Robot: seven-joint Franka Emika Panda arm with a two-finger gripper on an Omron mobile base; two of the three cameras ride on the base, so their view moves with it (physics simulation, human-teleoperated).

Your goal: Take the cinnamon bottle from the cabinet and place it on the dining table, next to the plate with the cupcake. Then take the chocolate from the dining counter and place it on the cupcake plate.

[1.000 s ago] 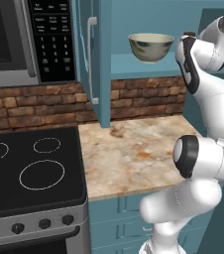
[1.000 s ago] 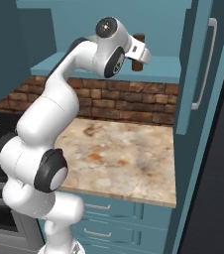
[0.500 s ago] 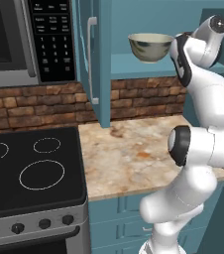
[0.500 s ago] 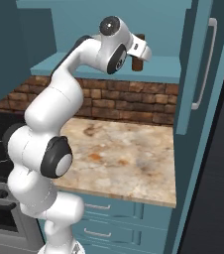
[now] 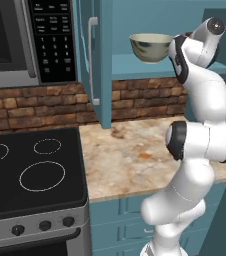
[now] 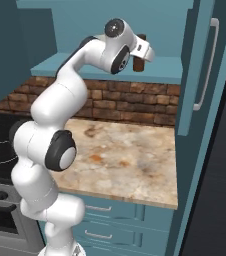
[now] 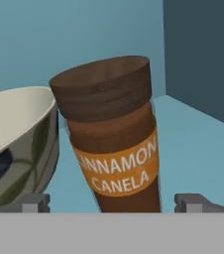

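The cinnamon bottle (image 7: pixel 115 144) is brown with a dark wooden cap and an orange label. It stands on the teal cabinet shelf (image 7: pixel 198 149), close in front of the hand. My gripper (image 7: pixel 113 202) is open, one fingertip low on either side of the bottle with a gap on both sides. From the right base view the bottle (image 6: pixel 140 56) shows just behind the hand, with my gripper (image 6: pixel 143 54) up at shelf height. The plate, cupcake and chocolate are out of view.
A ceramic bowl (image 5: pixel 151 47) sits on the same shelf, right beside the bottle (image 7: pixel 15 144). Open cabinet doors (image 5: pixel 97 60) (image 6: pixel 202 65) flank the shelf. Below lie a stone counter (image 5: pixel 135 155) and a stove; a microwave (image 5: pixel 15 40) is beside the cabinet.
The arm has drawn more upright and the hand has edged a little closer to the bottle on the shelf. The bottle and the bowl have not moved.
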